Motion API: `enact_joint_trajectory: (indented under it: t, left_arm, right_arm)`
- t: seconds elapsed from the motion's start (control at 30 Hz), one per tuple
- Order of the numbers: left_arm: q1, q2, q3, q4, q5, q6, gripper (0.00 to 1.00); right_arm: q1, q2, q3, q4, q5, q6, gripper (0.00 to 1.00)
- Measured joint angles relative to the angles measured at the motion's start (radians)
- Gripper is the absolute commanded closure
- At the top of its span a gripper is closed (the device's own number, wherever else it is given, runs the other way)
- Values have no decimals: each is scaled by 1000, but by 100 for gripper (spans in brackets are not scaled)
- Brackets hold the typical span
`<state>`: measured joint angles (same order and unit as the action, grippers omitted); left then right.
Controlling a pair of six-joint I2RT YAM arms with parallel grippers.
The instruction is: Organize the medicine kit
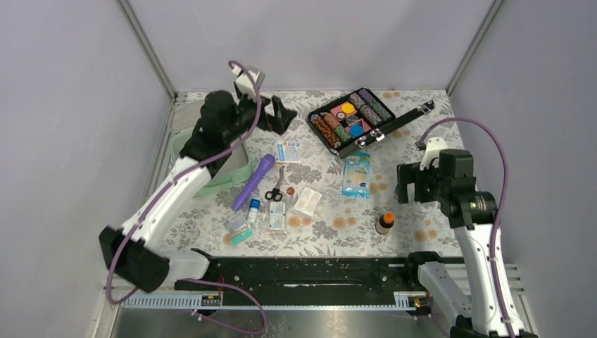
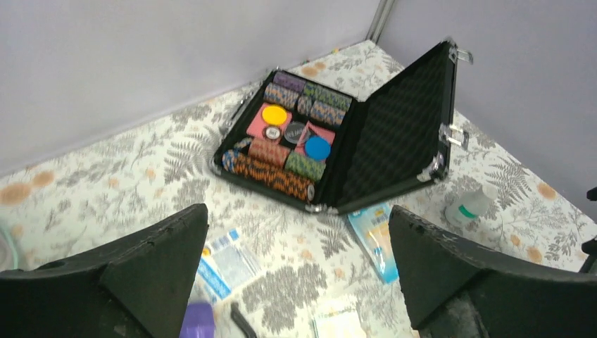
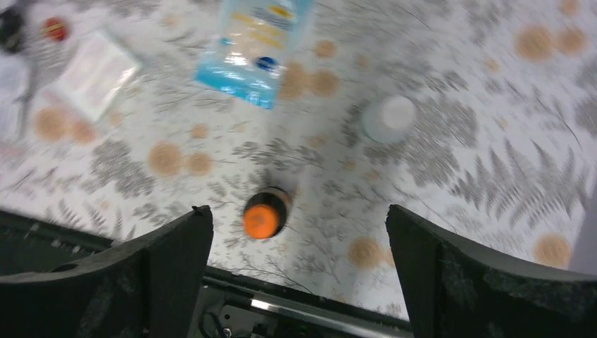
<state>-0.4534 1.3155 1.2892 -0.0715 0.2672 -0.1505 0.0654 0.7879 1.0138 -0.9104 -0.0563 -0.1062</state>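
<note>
Only from above: medicine kit [image 1: 238,169] at the far-left side of the worktop [image 1: 415,144], close to the left wall, mostly covered by the left arm; open or closed, cannot tell. Raised near the back wall, left gripper [image 2: 297,211] with fingers wide apart and holding nothing, facing an open black case [image 2: 331,148] of coloured discs. Likewise spread and empty, right gripper [image 3: 299,211] above an orange-capped brown bottle [image 3: 264,215] standing near the front rail. Only in the wrist views: a small white-capped jar [image 3: 388,118] a little beyond the bottle, not made out from above. Open floral surface between bottle, jar and blue packet [image 3: 253,42]. Crowded centre: purple tube [image 1: 255,182], scissors [image 1: 276,191] and flat sachets lying close together. Sachet print too small to read; right wrist view blurred.
</note>
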Motion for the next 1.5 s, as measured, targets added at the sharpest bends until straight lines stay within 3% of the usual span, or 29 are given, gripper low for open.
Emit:
enact_joint_trajectory:
  t: [0.1,0.2,0.3,0.5,0.8,0.9,1.1,1.5]
  left_arm:
    - [-21,-112,-82,-54,-66,-6,1]
    - [-27,-158,-136,-123,-130,-20,1]
    - [-23,-171,-186,-191,-211,-35,1]
    - [12,-193,-249,-300,-341,-87,1]
    - [63,-261,-223,-290,-510,-114,1]
    - [63,-293,-223,-266,-560,-112,1]
    - [63,-323,-222,-246,-625,-148,1]
    - [164,-359,-208,-301,-607,-285,1]
  right_arm:
    - [67,-30,-4,2,-166,-85,6]
    - [255,9,1,4,-205,-119,6]
    - [391,100,2,32,-210,-122,14]
    - [610,312,4,138,-52,-80,17]
    - [813,484,53,253,308,39,13]
    - [849,515,76,256,352,58,11]
    - [855,653,131,251,428,151,22]
    - [944,938,273,230,695,422,25]
